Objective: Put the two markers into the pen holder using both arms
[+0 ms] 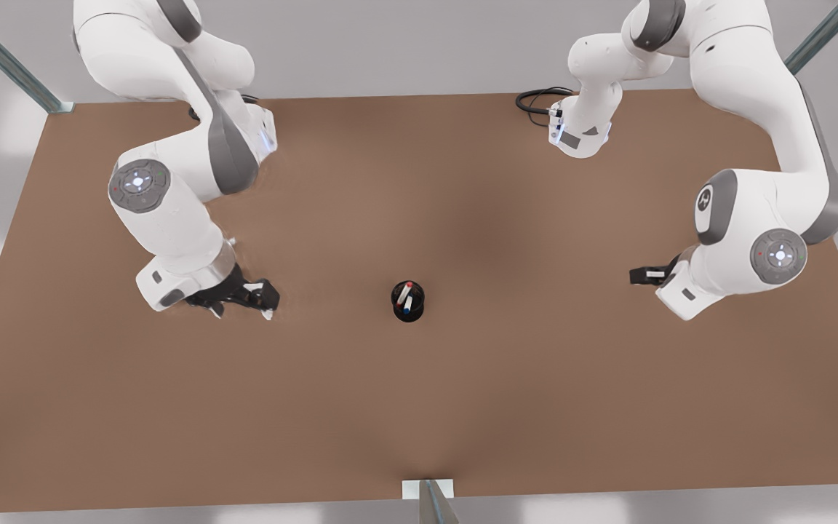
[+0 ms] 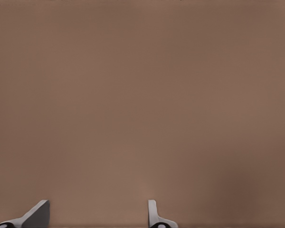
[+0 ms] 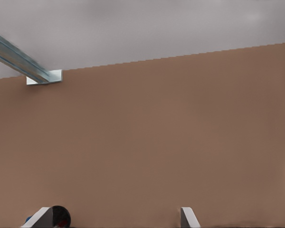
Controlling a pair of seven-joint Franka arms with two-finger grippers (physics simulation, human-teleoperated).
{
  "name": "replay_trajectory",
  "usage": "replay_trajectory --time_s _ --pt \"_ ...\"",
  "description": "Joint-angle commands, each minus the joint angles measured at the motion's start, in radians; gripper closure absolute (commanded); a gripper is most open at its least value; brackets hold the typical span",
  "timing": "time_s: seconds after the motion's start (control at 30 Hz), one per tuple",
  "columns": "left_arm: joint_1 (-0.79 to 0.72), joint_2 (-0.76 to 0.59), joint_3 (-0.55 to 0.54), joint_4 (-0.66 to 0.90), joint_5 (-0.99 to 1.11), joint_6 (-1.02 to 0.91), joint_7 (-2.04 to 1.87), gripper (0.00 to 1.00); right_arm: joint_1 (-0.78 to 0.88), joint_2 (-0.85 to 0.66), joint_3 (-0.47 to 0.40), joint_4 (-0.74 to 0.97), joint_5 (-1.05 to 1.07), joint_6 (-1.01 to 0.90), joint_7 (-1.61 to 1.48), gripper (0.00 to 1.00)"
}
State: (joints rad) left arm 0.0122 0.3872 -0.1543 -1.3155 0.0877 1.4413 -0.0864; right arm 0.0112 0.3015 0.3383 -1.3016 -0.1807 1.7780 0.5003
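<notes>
The black pen holder (image 1: 420, 300) stands near the middle of the brown table. Both markers rest inside it, leaning: the red-capped marker (image 1: 409, 288) and the blue-capped marker (image 1: 405, 308). My left gripper (image 1: 243, 308) hangs low over the table at the front view's left, well apart from the holder, open and empty; its fingertips (image 2: 38, 215) frame bare table. My right gripper (image 1: 646, 275) waits at the front view's right, tilted toward the table, open and empty. Beside one of its fingertips (image 3: 188, 217) I see the pen holder (image 3: 61, 216) farther off.
A black cable (image 1: 535, 102) loops by the arm base at the back. Metal frame rails stand at the table's corners, and a bracket (image 1: 428, 489) (image 3: 43, 77) sits at the near edge. Wide bare tabletop (image 1: 535, 393) surrounds the holder.
</notes>
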Motion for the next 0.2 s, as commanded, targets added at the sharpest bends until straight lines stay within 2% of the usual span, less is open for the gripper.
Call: replay_trajectory --time_s 0.0,0.07,0.17 --pt "-0.005 0.001 -0.001 0.002 0.003 0.031 0.013 0.00 0.099 -0.093 -0.228 -0.045 0.076 -0.164 -0.328 0.00" --pt "-0.005 0.002 -0.004 0.004 0.003 0.040 0.011 0.00 0.082 -0.117 -0.320 -0.111 0.159 -0.201 -0.515 0.00" --pt "-0.009 0.005 -0.007 0.005 0.003 0.040 0.005 0.00 0.079 -0.009 -0.357 0.031 0.159 -0.276 -0.689 0.00"
